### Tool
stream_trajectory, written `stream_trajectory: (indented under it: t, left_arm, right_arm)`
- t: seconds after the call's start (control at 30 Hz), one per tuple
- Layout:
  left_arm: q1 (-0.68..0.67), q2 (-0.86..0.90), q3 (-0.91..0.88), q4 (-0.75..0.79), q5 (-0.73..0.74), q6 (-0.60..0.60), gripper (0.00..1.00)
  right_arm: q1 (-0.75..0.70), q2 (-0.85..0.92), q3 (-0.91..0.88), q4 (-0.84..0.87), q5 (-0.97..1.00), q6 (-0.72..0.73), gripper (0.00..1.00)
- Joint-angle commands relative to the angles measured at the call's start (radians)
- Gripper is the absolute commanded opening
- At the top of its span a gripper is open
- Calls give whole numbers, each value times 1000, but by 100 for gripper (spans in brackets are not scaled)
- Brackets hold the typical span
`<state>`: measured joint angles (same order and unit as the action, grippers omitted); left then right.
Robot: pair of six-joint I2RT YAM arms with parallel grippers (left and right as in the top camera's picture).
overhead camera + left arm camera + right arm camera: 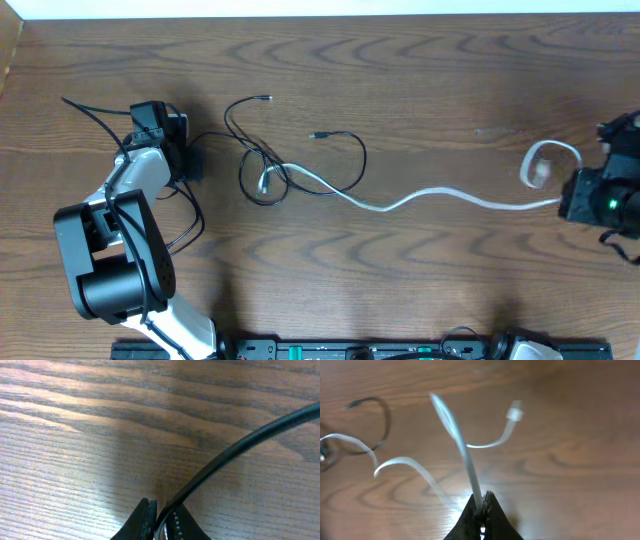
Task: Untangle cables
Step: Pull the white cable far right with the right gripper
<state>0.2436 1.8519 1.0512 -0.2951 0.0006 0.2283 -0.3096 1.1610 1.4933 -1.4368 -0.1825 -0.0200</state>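
Observation:
The black cable (345, 150) lies in loose loops at centre left, both its small plugs free on the table. It still crosses the white cable (430, 195) in a small knot (265, 180). My left gripper (192, 162) is shut on the black cable's left stretch, and the left wrist view shows the cord (240, 445) pinched between the closed jaws (162, 510). The white cable runs right from the knot to my right gripper (568, 203). That gripper (482, 502) is shut on the white cord (465, 450), whose free end curls beyond it.
The wooden table (420, 80) spreads in all directions. The left arm's base (110, 265) and its own thicker black wires (185, 225) stand at the lower left. A black rail (350, 350) runs along the front edge.

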Motion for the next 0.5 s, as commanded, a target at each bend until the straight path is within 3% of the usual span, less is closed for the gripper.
stream_trajectory:
  t: [0.0,0.47]
  left_arm:
    - [18,-25,-13,10,-13,-17,13]
    - [80,-25,-13,46,-12,-18,13]
  right_arm:
    - [-51,27,18,-4,58,55,1]
    - [-204,55,18,-16,404,289,1]
